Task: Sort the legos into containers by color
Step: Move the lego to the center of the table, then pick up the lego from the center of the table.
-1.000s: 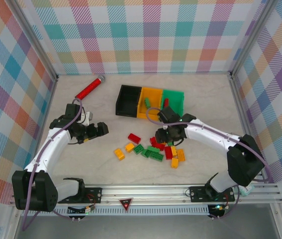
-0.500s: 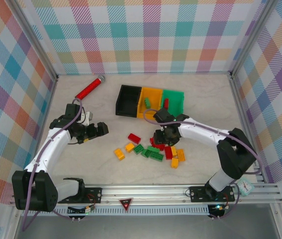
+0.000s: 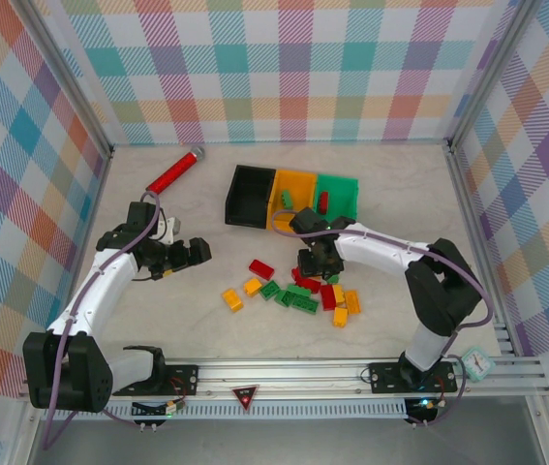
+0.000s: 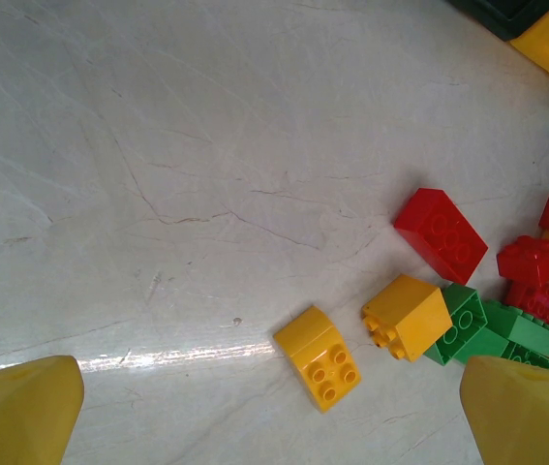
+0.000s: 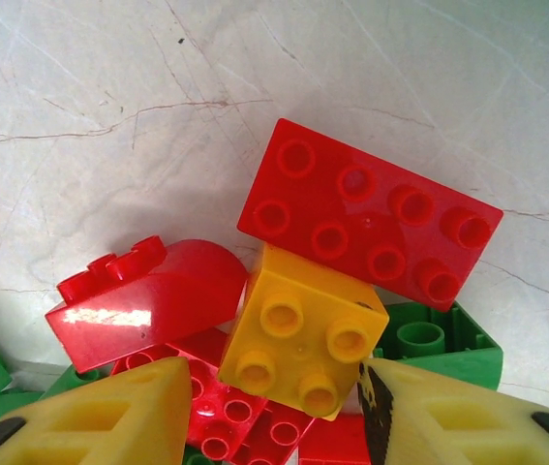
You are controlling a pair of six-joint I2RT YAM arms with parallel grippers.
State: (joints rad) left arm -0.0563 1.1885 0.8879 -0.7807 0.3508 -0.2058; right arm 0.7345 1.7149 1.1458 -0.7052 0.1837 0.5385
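Observation:
The legos lie in a loose pile (image 3: pixel 303 291) of red, green and yellow bricks in the middle of the table. Behind it, the containers form a row: black bin (image 3: pixel 248 197), orange-yellow bin (image 3: pixel 298 182), green bin (image 3: pixel 344 189). My right gripper (image 3: pixel 313 265) is down over the pile, open. In the right wrist view a yellow 2x2 brick (image 5: pixel 303 339) sits between its fingers (image 5: pixel 100 417); the right finger touches a corner and the left one stands off. A long red brick (image 5: pixel 371 228) lies just behind. My left gripper (image 3: pixel 193 254) hangs wide open left of the pile, holding nothing.
A long red cylinder (image 3: pixel 175 172) lies at the back left. A green lego (image 3: pixel 286 199) sits in the orange-yellow bin and a red one (image 3: pixel 322 201) in the green bin. Ahead of the left gripper lie a sloped yellow brick (image 4: pixel 319 356) and a yellow cube (image 4: pixel 407 316).
The right arm has swung left and its gripper has shifted onto the top of the pile, jaws narrowing slightly. The left arm has not moved.

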